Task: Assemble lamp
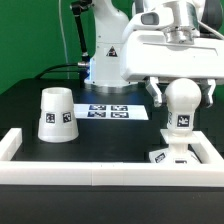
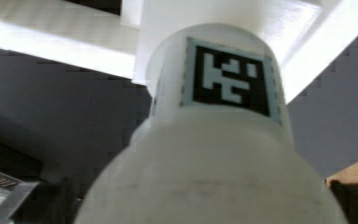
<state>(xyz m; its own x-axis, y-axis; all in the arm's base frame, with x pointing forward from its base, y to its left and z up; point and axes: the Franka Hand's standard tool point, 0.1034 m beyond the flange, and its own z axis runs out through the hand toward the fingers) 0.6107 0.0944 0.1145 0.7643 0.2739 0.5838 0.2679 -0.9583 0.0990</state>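
The white bulb (image 1: 181, 108) stands upright on the flat square base (image 1: 172, 156) at the exterior view's right, inside the rail. My gripper (image 1: 182, 93) is straight above it, with a finger on each side of the ball head. The jaws look open: in the wrist view the bulb (image 2: 202, 150) with its square marker fills the picture, one fingertip (image 2: 357, 190) is close beside it, and a dark gap shows on the other side. The cup-like shade (image 1: 55, 114) stands wide end down at the exterior view's left, away from the gripper.
The marker board (image 1: 110, 112) lies flat behind the parts, in front of the arm's base (image 1: 105, 65). The long white border rail (image 1: 100, 172) runs along the front and turns back at both ends, one end close beside the lamp base.
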